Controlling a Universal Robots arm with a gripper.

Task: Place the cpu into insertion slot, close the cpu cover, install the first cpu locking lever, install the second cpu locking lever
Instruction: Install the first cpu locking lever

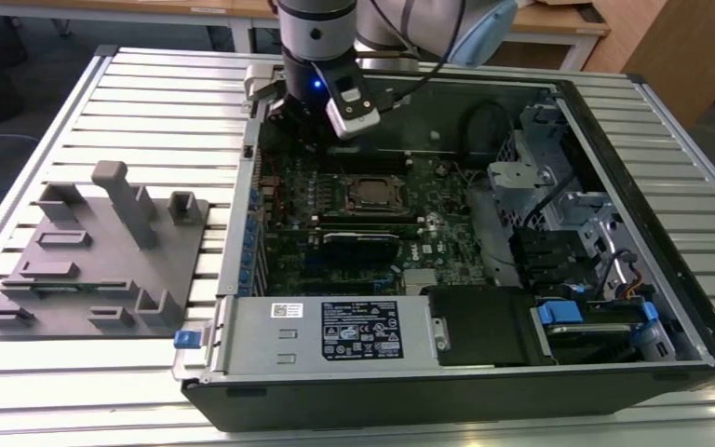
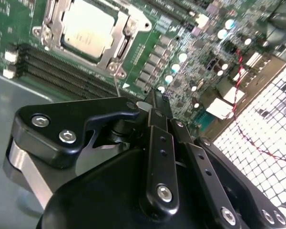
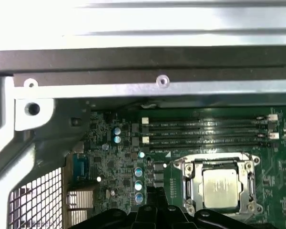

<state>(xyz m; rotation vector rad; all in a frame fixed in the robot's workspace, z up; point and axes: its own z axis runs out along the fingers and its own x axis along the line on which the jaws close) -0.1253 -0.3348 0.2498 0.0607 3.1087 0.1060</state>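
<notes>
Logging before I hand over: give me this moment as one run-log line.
gripper: shut, empty, over motherboard, apart from cpu | cpu: seated in socket | cpu cover: down around cpu

Exterior view high; both wrist views v. close (share cpu (image 2: 88,28) (image 3: 220,187)).

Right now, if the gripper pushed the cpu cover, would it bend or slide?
Probably stiff yet thin: the cpu cover looks like sheet metal framing the cpu, so a hard push might bend it. It likely won't slide, as it seems fixed to the board.
</notes>
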